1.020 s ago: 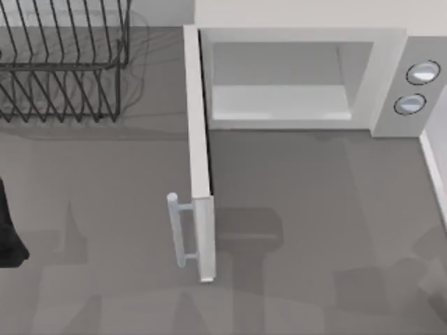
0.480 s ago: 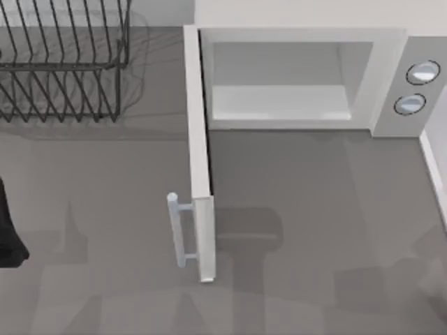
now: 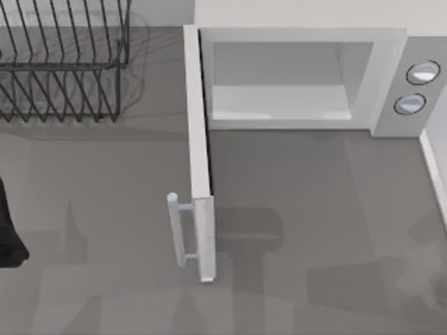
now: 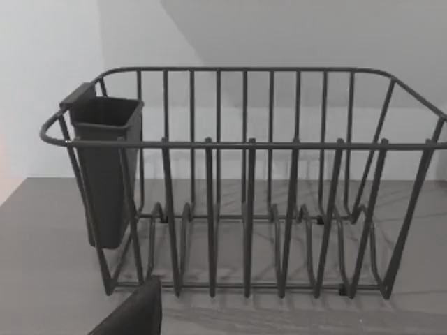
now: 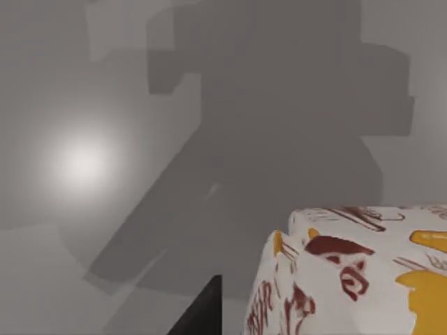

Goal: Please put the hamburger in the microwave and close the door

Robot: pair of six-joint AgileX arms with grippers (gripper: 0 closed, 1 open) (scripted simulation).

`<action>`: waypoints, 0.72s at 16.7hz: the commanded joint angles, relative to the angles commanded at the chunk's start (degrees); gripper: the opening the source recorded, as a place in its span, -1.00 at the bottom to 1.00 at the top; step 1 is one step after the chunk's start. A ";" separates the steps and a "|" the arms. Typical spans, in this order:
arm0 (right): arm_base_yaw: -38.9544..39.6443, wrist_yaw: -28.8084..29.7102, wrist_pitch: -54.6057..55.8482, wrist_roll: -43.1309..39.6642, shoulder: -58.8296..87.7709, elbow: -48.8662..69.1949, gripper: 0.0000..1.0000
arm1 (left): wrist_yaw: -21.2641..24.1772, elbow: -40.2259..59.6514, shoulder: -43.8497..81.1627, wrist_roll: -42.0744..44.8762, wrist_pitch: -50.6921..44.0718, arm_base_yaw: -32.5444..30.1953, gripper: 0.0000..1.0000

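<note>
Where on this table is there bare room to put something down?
Bare grey table spreads before the microwave, right of the open door. Another patch lies left of the door, below the wire rack. The microwave's cavity is bare too. The back edge is crowded.

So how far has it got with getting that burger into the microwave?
Early days. The door already stands wide open, and the microwave cavity has nothing in it. The hamburger, a white wrapped lump with yellow and dark red print, sits close under the right arm's wrist camera, above the grey table; whether it is gripped I cannot tell. The left arm waits at the table's left edge. Loading and shutting remain.
</note>
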 joint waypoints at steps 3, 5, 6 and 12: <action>-0.09 0.01 -10.33 -0.11 -3.28 5.42 -1.00 | 0.00 0.00 0.00 0.00 0.00 0.00 1.00; -0.18 0.01 -14.90 -0.04 -5.44 8.57 -1.00 | 0.00 0.00 0.00 0.00 0.00 0.00 1.00; -0.22 0.01 -16.28 0.00 -6.26 9.67 -1.00 | 0.00 0.00 0.00 0.00 0.00 0.00 1.00; -0.11 0.00 -17.03 0.17 -6.65 10.29 -1.00 | 0.00 0.00 0.00 0.00 0.00 0.00 1.00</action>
